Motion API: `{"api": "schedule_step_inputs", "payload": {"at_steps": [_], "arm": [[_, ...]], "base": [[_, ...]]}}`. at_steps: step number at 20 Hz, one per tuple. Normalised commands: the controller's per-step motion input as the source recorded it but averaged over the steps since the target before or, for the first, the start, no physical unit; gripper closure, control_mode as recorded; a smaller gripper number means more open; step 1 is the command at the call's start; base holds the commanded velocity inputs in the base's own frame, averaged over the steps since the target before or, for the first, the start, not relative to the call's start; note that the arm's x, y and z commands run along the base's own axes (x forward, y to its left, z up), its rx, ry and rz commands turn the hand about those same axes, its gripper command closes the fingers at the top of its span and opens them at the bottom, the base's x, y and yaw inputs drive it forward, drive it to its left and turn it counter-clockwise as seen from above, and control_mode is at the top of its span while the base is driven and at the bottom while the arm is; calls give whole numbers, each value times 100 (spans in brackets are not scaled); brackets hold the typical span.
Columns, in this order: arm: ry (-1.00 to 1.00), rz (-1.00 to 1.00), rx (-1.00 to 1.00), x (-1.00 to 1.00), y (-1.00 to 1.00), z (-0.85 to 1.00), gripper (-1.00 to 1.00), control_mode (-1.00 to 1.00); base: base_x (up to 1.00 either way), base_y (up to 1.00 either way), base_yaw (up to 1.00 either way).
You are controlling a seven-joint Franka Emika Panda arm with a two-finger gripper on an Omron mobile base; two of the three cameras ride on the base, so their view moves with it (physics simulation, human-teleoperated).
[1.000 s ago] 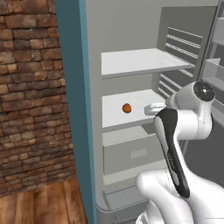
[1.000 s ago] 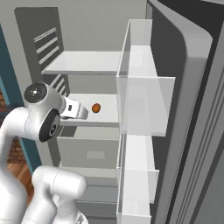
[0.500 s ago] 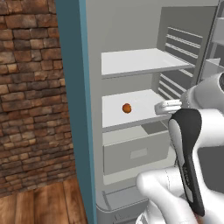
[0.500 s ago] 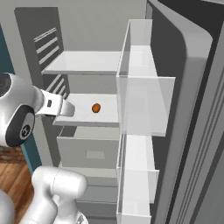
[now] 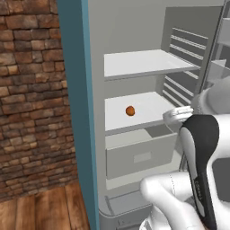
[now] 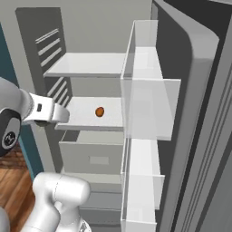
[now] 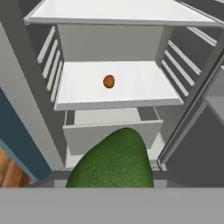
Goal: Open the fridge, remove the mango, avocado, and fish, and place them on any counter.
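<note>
Fridge (image 5: 76, 112) door swung wide, I carry the avocado (image 7: 114, 162) out in front of the shelves, my gripper (image 7: 111, 186) clamped on it, though the fruit hides the fingers themselves. The mango (image 5: 130, 111) sits alone on the middle shelf (image 7: 131, 87). My aim: back straight out clear of the door bins (image 6: 149, 108), keep the hold steady, then swing toward a bench.

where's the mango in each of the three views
Left base view: the mango sits left of centre on the middle shelf, above the grey drawer.
Right base view: the mango is at mid-height, left of centre, on the same shelf, left of the open door's bins.
Hand view: the mango is in the upper middle, on that shelf.
Shared landmark: the grey drawer just below the shelf.
</note>
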Motion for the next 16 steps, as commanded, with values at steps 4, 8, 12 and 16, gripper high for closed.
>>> {"api": "schedule_step_inputs", "payload": {"at_steps": [4, 8, 12, 16], "arm": [[0, 0, 0, 0, 0, 0, 100, 100], [0, 0, 0, 0, 0, 0, 100, 100], [0, 0, 0, 0, 0, 0, 100, 100], [0, 0, 0, 0, 0, 0, 100, 100]], "base": [[-42, 48, 32], [-18, 51, 95], [-26, 31, 100], [-21, 35, 100]]}}
